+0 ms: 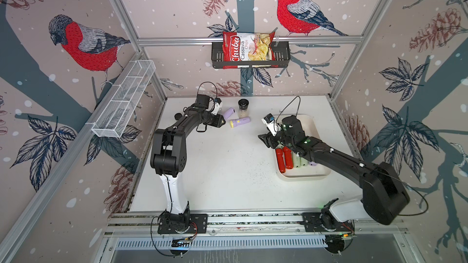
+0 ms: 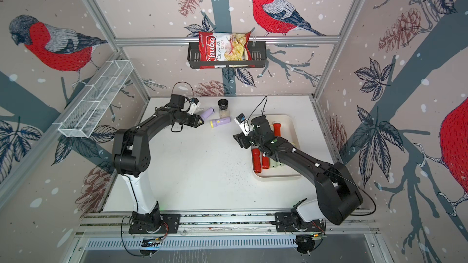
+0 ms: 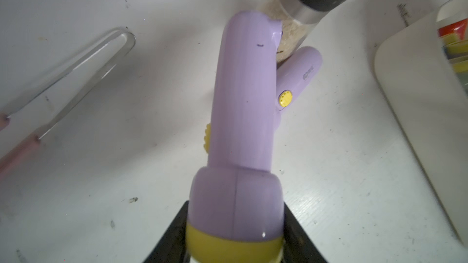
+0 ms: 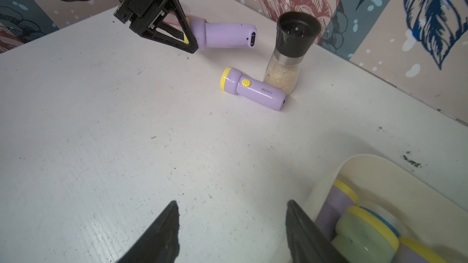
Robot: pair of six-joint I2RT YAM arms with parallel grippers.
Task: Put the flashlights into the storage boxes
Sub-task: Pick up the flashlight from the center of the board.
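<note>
While my right gripper (image 4: 231,204) hung with jaws spread and empty by the corner of the cream tray (image 1: 304,178), where red, green and lilac flashlights (image 1: 287,158) lay side by side, my left gripper (image 3: 234,218) farther out pinched a lilac flashlight (image 3: 243,92) by its head, near a second lilac flashlight (image 4: 253,89) lying just beside a black-lidded jar (image 4: 286,72).

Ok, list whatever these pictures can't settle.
- Count of torches in the tray: the right arm covers many in both top views; the right wrist view's edge cuts the rest.
- Lens of the held torch: hidden by the left end effector and frame edge, left wrist view.
- The clear loop: blurred, left wrist view.
- The black speck by the left arm: too small in a top view.
</note>
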